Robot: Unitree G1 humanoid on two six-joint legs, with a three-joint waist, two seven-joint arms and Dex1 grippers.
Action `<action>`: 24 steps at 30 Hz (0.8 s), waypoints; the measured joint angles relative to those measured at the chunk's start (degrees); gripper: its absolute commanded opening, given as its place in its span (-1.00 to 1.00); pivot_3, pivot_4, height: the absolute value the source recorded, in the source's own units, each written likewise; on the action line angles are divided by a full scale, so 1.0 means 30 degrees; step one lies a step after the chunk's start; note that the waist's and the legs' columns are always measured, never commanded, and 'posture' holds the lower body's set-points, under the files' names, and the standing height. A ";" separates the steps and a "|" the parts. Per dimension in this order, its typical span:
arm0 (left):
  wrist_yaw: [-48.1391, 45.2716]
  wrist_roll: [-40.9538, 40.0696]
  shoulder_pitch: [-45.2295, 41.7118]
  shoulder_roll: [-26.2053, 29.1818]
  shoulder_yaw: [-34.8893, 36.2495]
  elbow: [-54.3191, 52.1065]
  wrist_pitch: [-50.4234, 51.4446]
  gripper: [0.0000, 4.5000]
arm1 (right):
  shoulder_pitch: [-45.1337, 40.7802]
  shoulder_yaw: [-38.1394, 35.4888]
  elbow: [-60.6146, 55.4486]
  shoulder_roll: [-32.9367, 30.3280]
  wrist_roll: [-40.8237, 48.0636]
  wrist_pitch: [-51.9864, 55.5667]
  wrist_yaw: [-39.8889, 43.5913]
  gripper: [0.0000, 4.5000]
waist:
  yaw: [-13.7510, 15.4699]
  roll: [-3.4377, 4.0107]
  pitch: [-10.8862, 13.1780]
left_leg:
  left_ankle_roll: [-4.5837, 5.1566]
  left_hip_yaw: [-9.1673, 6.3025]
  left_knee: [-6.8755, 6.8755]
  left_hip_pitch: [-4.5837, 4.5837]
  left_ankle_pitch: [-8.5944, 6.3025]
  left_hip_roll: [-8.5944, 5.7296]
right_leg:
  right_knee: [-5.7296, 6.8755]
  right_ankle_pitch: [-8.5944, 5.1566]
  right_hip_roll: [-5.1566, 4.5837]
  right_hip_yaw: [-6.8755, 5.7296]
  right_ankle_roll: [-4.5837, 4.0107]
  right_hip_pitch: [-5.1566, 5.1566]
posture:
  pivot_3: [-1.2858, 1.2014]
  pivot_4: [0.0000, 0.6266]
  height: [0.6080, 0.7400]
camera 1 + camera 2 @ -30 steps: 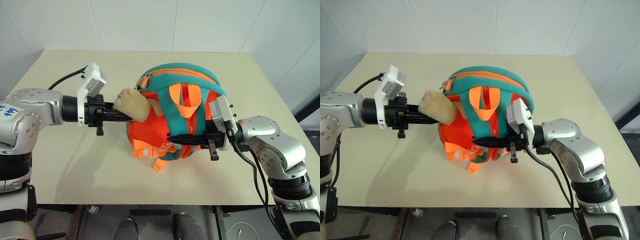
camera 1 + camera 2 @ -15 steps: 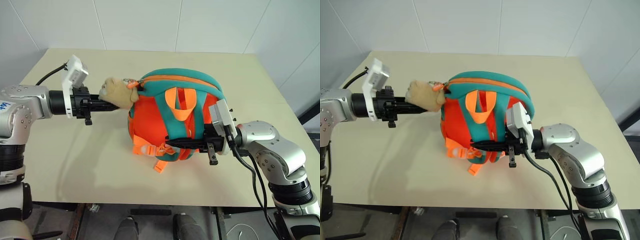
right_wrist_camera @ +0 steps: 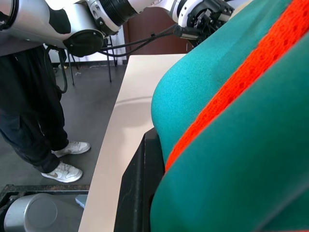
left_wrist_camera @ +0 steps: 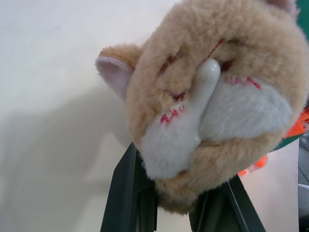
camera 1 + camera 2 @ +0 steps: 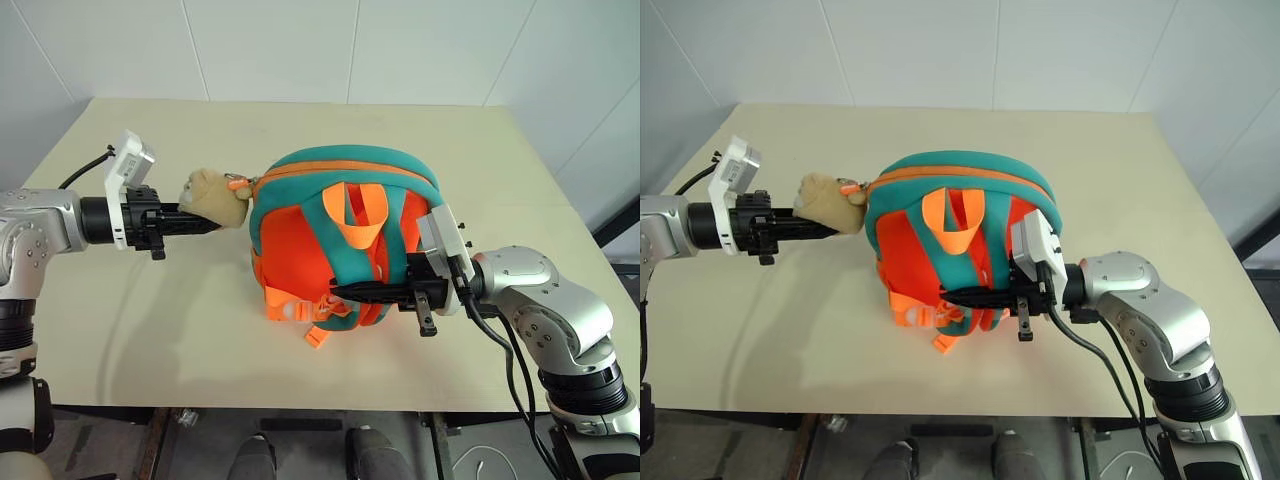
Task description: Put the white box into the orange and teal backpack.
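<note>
L gripper [image 5: 205,222] pinches tan plush toy [image 5: 214,196] left of rounded orange-teal backpack [image 5: 345,235]; R gripper [image 5: 345,292] clamps teal strap [image 5: 395,265], near side.

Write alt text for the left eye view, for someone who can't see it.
An orange and teal backpack stands on a beige table between two robot arms. The left gripper has its jaws shut on the tan plush toy hanging at the zip; the right gripper is clamped on a teal strap.
</note>
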 measured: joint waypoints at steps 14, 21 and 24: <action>-0.1370 0.3936 -0.0647 0.0060 -0.4388 0.3004 -0.1894 -0.83 | -0.0103 0.0159 -0.0057 0.0001 0.0173 0.0060 -0.0052 -1.00 | 0.0014 0.0000 -0.0001 | 0.0003 0.0013 -0.0002 0.0012 -0.0001 0.0000 | 0.0004 -0.0001 0.0003 0.0010 -0.0002 0.0001 | 0.03 -0.52 1.00; -0.1652 0.6720 -0.1496 -0.1325 -0.6636 0.5108 -0.3734 -0.83 | -0.0135 0.0227 -0.0057 0.0002 0.0170 0.0141 -0.0278 -1.00 | 0.0025 0.0000 -0.0001 | 0.0003 0.0012 -0.0002 0.0011 -0.0001 0.0001 | 0.0008 -0.0001 0.0004 0.0010 -0.0002 -0.0001 | 0.03 -0.52 1.00; -0.1720 0.7573 -0.1992 -0.1836 -0.7100 0.5899 -0.4562 -0.83 | -0.0138 0.0284 -0.0060 0.0003 0.0165 0.0227 -0.0412 -1.00 | 0.0024 -0.0001 -0.0001 | 0.0003 0.0012 0.0001 0.0011 -0.0001 0.0000 | 0.0008 -0.0001 0.0003 0.0010 -0.0002 0.0000 | 0.03 -0.52 1.00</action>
